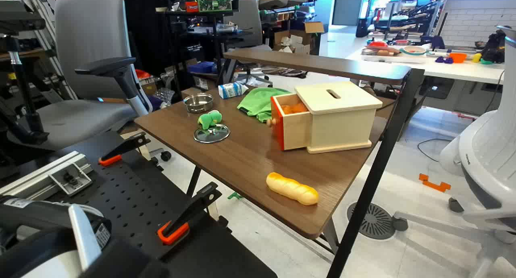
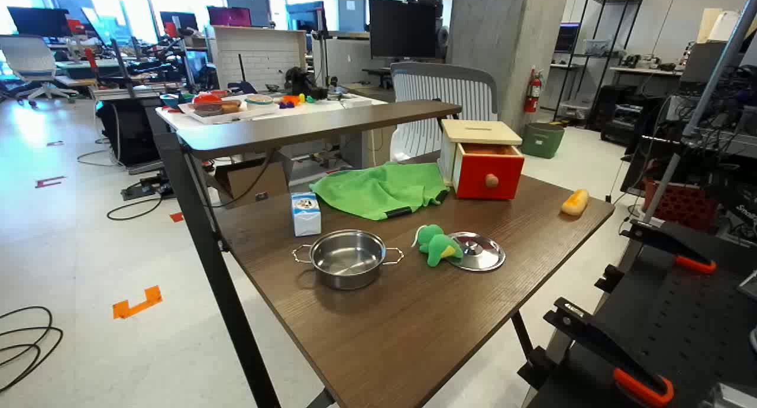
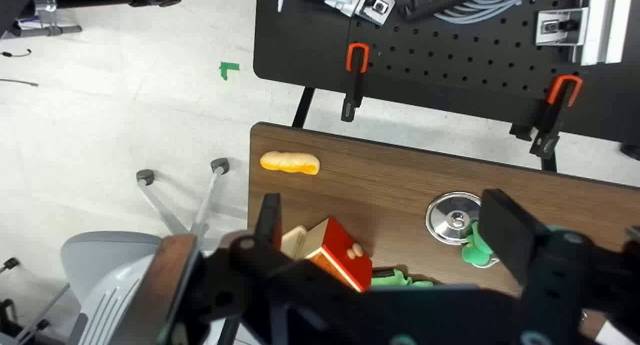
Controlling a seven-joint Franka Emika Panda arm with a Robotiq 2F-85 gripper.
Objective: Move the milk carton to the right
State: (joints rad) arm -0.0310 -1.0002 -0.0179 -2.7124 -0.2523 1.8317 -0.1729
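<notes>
One milk carton (image 2: 306,217) lies, apparently on its side, near the green cloth (image 2: 381,189); the tool (image 3: 384,205) gapes wide.

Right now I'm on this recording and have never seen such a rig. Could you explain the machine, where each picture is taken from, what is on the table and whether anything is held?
The machine is a single robot arm, steered by a person, with a two-fingered claw at its end.

Two pictures come from cameras outside the robot, looking across the table from different places. The wrist picture comes from a camera on the arm itself, looking down, so the claw appears large and dark along the bottom.

On the table are a milk carton, a pot, a lid, a green toy, a green cloth, bread and a wooden box with its drawer pulled out.

The claw is open and holds nothing.
</notes>
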